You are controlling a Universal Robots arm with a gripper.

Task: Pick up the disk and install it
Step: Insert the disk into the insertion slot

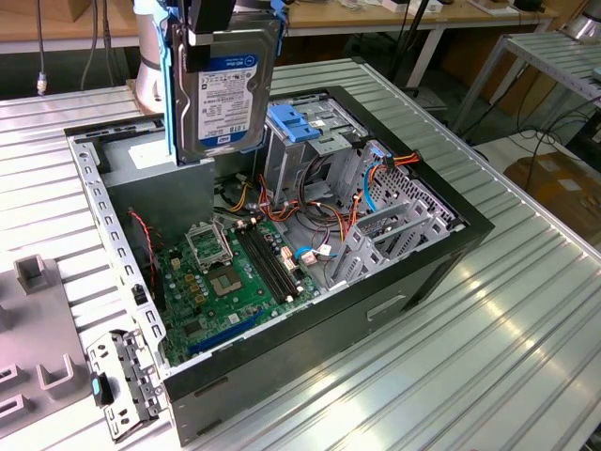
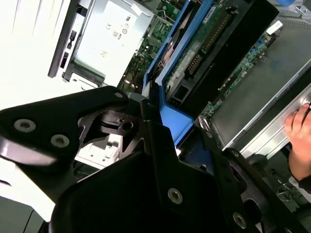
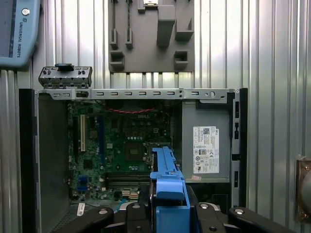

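The disk [image 1: 225, 94] is a silver-grey metal drive with a white-and-blue label, framed by blue carrier rails. It hangs upright just beneath the end effector [image 1: 212, 26], clamped at its upper edge.

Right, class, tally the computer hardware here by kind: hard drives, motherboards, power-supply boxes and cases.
silver-grey metal hard drive in blue rails: 1
green motherboard: 1
grey power-supply box: 1
black open computer case: 1
Total: 4

Open black computer case [image 1: 319, 334] on ribbed metal worktop [image 1: 498, 357]. Inside: green motherboard [image 1: 221, 277], grey power-supply box [image 3: 206, 141] with white sticker, light-blue latch plate [image 1: 299, 122]. Grey fixture plate [image 3: 146, 34] beside case.
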